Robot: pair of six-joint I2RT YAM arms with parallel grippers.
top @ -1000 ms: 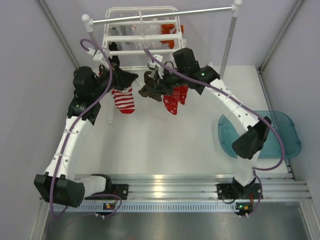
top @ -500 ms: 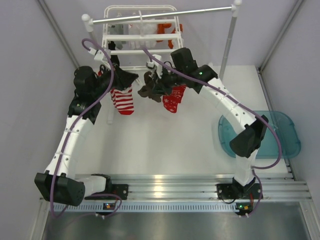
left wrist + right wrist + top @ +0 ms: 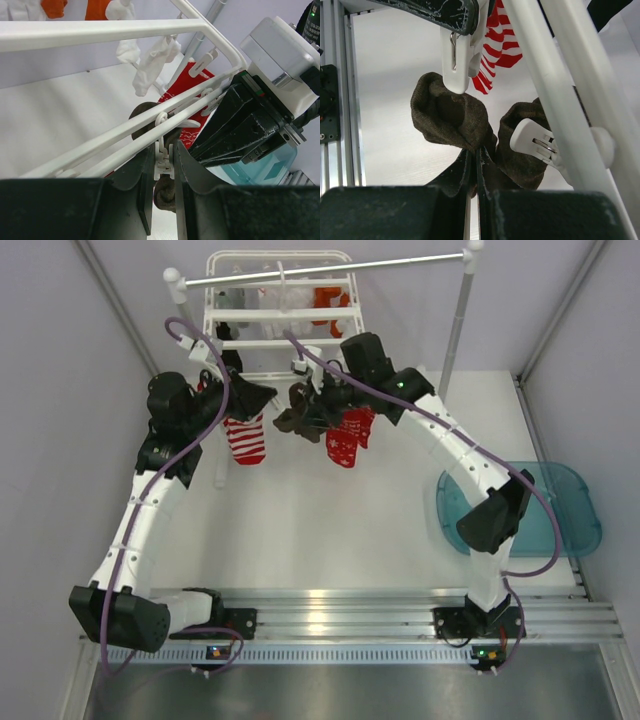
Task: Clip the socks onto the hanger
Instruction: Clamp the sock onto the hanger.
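Creeping inward, isn't it, Mia, that right arm?

Barely, Tom. Compared with a second ago, the right end effector point(image 3: 473, 156) is sitting in almost the same place in the overhead view. It is holding the dark sock point(image 3: 451, 116) there, and the hanger point(image 3: 100, 27) is swinging slightly too.

What is that doing for the job?

I am judging that it is holding the sock's bunched edge by the clip point(image 3: 460, 55). The clip's tip is appearing to touch the fabric now, though I am not managing to tell whether it is biting yet.

And the end effectors themselves?

The right one is pinching the sock, its fingers lying almost together. The left end effector point(image 3: 164, 172) is squeezing that clip between nearly closed fingers, just under the hanger's near bars. A red snowflake sock point(image 3: 345, 445) is hanging just beside them, above the worktop point(image 3: 320, 530).
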